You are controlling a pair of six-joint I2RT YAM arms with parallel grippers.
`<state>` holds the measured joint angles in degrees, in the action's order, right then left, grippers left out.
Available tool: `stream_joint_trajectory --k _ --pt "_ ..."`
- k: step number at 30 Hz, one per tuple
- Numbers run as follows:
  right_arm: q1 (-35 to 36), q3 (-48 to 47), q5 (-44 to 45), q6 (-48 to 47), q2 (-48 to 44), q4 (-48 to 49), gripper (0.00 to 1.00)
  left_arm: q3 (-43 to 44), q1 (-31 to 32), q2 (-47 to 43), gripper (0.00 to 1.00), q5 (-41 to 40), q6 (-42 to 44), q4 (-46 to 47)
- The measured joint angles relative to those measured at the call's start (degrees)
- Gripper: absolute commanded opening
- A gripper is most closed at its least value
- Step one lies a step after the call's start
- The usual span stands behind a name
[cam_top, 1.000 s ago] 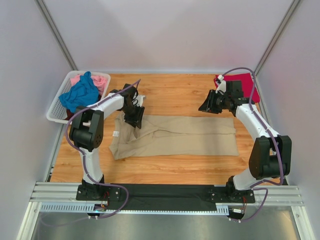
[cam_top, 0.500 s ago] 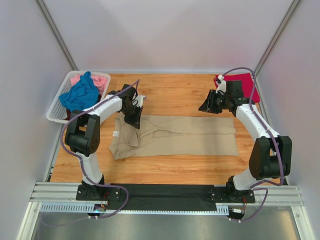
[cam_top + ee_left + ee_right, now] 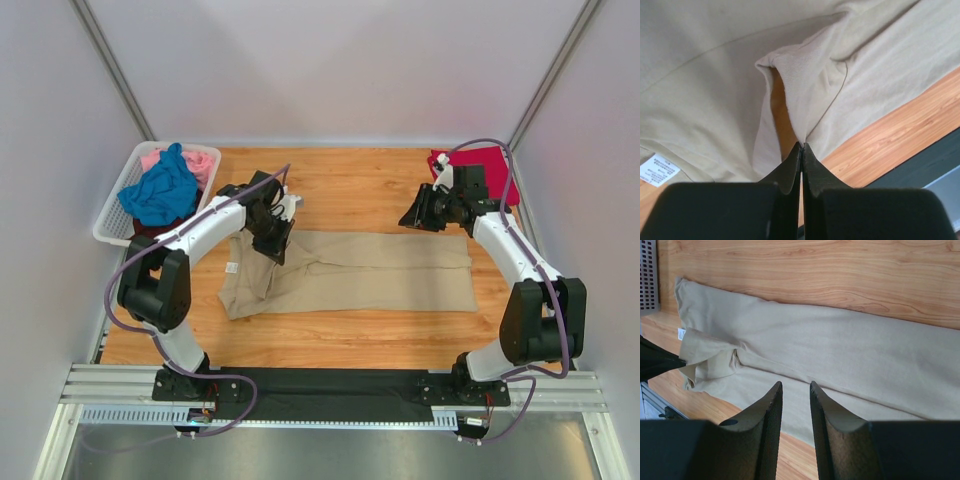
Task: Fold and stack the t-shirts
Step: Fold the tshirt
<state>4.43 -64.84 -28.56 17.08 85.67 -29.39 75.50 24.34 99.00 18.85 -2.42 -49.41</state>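
A tan t-shirt [image 3: 370,272] lies spread along the middle of the table. My left gripper [image 3: 276,250] sits on its left part. In the left wrist view the left gripper [image 3: 801,145] is shut on a raised fold of the tan t-shirt [image 3: 715,90] beside a sleeve. My right gripper [image 3: 411,218] hovers over bare wood just behind the shirt's back edge. In the right wrist view the right gripper [image 3: 795,386] stands open with nothing between its fingers, and the tan t-shirt [image 3: 850,350] stretches below. A crimson t-shirt [image 3: 492,163] lies folded at the back right corner.
A white lattice basket [image 3: 110,228] at the back left holds a blue t-shirt [image 3: 160,190] and a pink t-shirt [image 3: 200,162]. A white label [image 3: 231,268] shows on the tan shirt's left end. Walls enclose the table on three sides.
My left gripper has closed on the tan shirt's fold and has risen a little. The right gripper has barely moved, still open.
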Motion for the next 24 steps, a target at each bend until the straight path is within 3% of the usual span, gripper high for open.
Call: stream_joint_trajectory --k 17,24 --pt "0.00 0.22 1.20 0.02 0.00 -0.42 0.29 4.79 2.54 -2.32 0.00 -4.70 0.44 -8.59" --pt "0.00 0.31 2.60 0.13 0.39 -1.09 0.28 1.40 4.96 -3.82 0.00 -4.24 0.59 -8.39"
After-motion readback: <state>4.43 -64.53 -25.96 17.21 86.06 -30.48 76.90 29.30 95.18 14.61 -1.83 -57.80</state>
